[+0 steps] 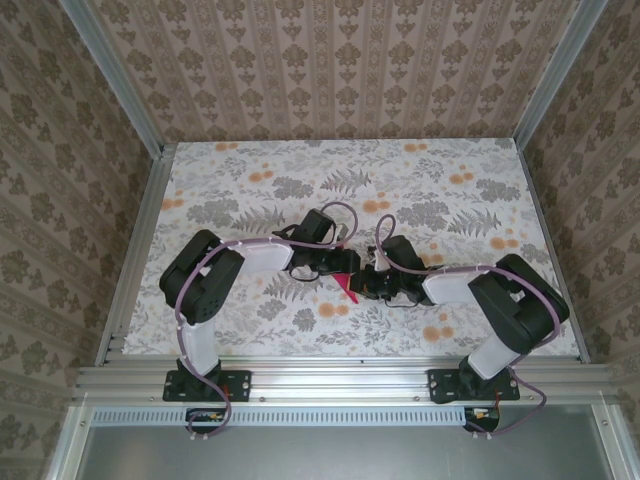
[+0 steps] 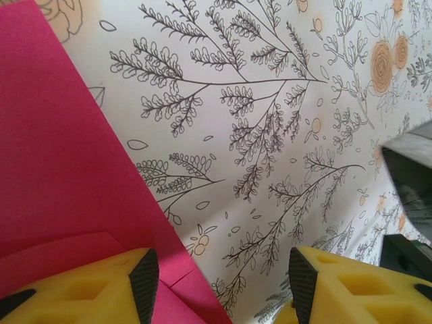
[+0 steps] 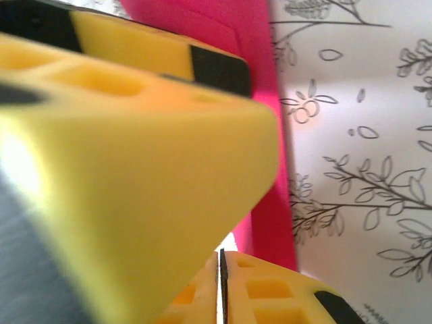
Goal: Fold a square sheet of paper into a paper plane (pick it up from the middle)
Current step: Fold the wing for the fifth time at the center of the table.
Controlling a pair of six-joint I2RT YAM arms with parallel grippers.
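On floral table [image 2: 270, 101], creased magenta paper [image 2: 61, 169]

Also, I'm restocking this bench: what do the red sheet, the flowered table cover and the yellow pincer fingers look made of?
Red sheet: thin matte paper; crisp folded edges. Table cover: smooth printed paper or vinyl; cannot tell which. Pincer fingers: probably moulded yellow plastic with hollow pockets, black tips.

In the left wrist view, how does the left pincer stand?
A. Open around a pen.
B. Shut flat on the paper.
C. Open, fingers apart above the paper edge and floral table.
C: the left pincer has its yellow fingers well apart, the magenta paper beneath one and the floral table showing in the gap.
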